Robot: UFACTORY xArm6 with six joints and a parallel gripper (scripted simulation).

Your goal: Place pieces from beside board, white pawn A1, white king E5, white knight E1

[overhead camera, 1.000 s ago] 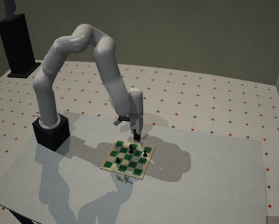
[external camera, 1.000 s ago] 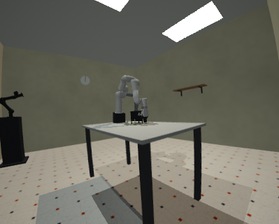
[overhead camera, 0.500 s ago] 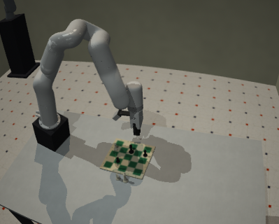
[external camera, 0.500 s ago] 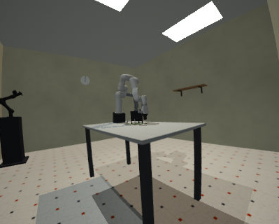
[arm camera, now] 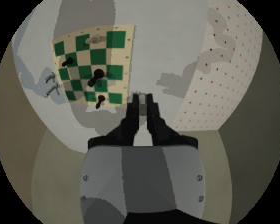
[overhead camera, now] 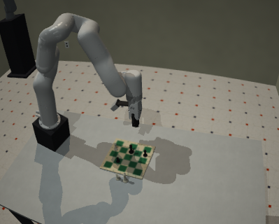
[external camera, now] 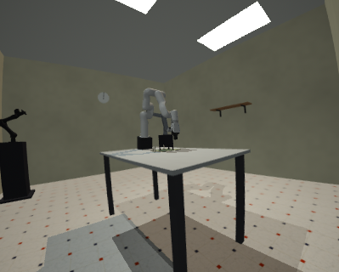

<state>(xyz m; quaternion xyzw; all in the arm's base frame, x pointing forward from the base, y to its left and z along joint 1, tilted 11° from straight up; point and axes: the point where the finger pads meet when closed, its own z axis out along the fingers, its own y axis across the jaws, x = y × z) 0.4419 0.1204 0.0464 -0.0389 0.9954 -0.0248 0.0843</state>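
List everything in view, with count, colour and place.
table: one, pale grey, on the floor
chessboard: one, green and cream, on table
black pieces: three, on board
white pieces: one on board, two beside it, one in tool
pedestals: two, black, background, each bearing an arm
clock: one, pale, wall
shelf: one, brown, wall
lights: two, white, ceiling
outlet: one, pale, wall
arm: one, whitish, on black base
tool: one, black-fingered, arm's end
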